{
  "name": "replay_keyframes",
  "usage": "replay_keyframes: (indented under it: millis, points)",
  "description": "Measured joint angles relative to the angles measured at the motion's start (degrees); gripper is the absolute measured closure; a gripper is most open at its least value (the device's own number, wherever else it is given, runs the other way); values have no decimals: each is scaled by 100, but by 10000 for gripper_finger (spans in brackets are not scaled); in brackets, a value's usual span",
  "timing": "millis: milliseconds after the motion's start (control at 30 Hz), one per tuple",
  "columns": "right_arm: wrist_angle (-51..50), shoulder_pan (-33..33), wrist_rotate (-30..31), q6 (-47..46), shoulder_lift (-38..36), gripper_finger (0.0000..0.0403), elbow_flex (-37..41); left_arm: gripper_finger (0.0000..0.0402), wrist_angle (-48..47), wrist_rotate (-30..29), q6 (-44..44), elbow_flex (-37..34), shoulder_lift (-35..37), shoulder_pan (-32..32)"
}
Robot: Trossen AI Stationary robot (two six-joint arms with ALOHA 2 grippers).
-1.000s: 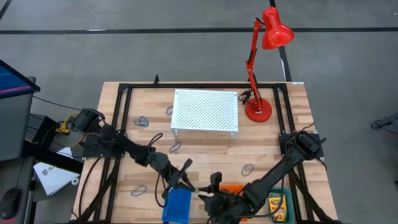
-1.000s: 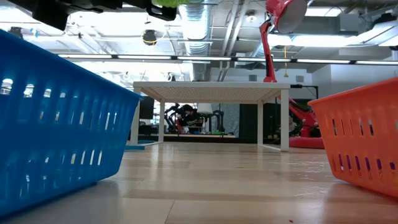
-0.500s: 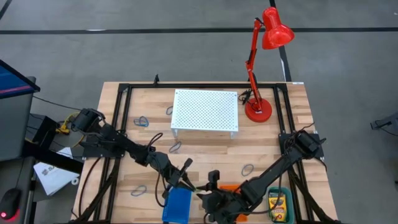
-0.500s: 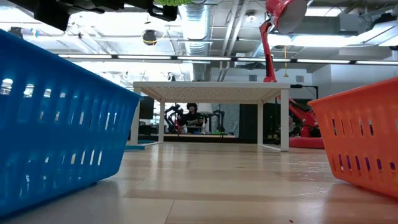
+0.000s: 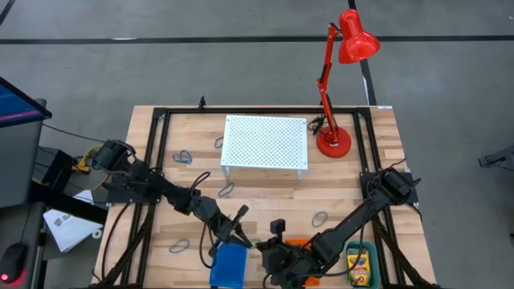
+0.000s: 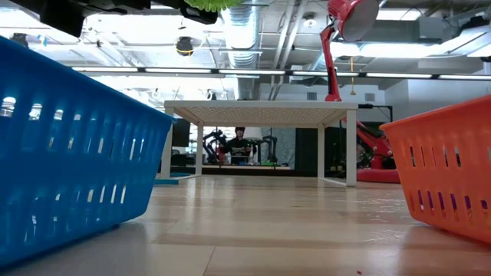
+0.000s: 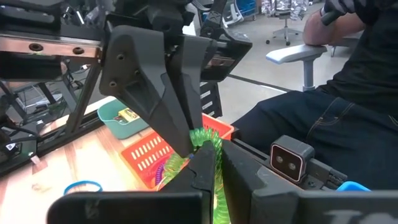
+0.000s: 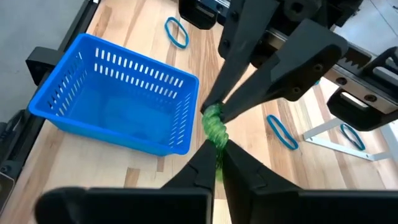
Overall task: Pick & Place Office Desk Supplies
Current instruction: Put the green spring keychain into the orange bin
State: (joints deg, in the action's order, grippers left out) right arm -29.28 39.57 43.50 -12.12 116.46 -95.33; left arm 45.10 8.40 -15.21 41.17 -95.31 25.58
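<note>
A bright green loop [image 8: 214,127] hangs in the air between my two grippers, above the table's near edge and just right of the blue basket [image 5: 229,265]. My left gripper [image 5: 243,234] and my right gripper [image 5: 265,247] meet tip to tip, both shut on the loop. In the left wrist view the green loop [image 7: 210,144] shows between the two pairs of fingers. Blue loops [image 5: 183,156] [image 5: 226,189] [image 5: 320,217] lie flat on the wood. A crayon box [image 5: 359,262] lies in a green tray. My left gripper pinches the green loop's upper part [image 8: 211,112] between its two fingers, which slant down from the table's left. The loop is lifted clear of the table. My right gripper pinches the loop's lower part [image 8: 217,146] between its fingers [image 8: 200,163], coming from the table's right side. The loop's strands bunch between the two holds.
An orange basket [image 5: 299,242] sits under my right arm, and the green tray [image 5: 351,274] lies right of it. A white perforated stand [image 5: 265,144] and a red desk lamp [image 5: 333,143] occupy the far half. A seated person [image 7: 323,106] shows beyond the near edge.
My right gripper has edged a little toward the table's left, closer to my left gripper. The green loop stays held in the air at the same place.
</note>
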Motion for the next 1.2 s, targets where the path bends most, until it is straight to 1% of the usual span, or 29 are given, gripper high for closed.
replay_keyframes:
  millis: [200, 267, 433, 600, 667, 733, 900, 1067, 1200]
  points:
    - [-152, 23, 10, -224, 0, 398, 0, 372, -20, -71, 1, -4, 0, -2]
    - [-382, 65, 60, -401, 0, 399, 0, 360, -65, -346, -1, -69, 35, -2]
    - [-1036, 236, 198, -1045, 2, 401, 0, 325, -697, -1180, 5, -186, 418, -2]
    - [-1585, 447, 191, -1791, 4, 402, -2, 298, -1431, -1554, 182, -259, 1008, 4]
    - [-1834, 563, 157, -2231, 4, 402, -2, 291, -1748, -1580, 331, -321, 1270, 4]
    - [-2114, 720, 133, -2730, 4, 402, -4, 286, -1864, -1582, 421, -424, 1515, 4]
    - [-2621, 1144, 5, -3843, -14, 403, -5, 282, -1895, -1592, 545, -740, 2018, 28]
    - [-2869, 1407, -519, -4765, -17, 403, -7, 284, -1920, -1591, 849, -1030, 2298, 44]
    - [-3147, 1553, -711, -5301, -17, 403, -7, 283, -1921, -1592, 1001, -1201, 2378, 44]
